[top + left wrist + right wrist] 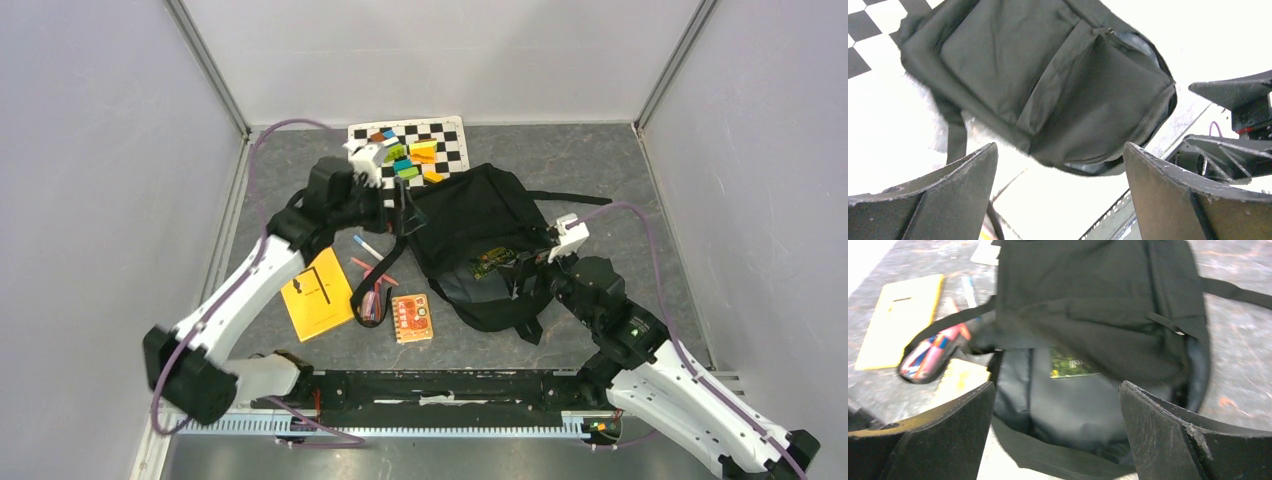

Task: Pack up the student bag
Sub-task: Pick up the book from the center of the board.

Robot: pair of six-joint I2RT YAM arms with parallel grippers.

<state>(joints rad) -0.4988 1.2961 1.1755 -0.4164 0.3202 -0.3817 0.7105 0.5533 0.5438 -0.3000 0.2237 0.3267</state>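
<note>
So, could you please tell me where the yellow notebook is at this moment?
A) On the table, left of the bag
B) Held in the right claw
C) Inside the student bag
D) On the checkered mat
A: the yellow notebook lies flat on the table, to the left of the student bag and outside it.

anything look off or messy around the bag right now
yes: the student bag lies with its mouth gaping toward the arms, a green printed item half showing under the flap. One strap trails left and curls round the pencil case.
</note>
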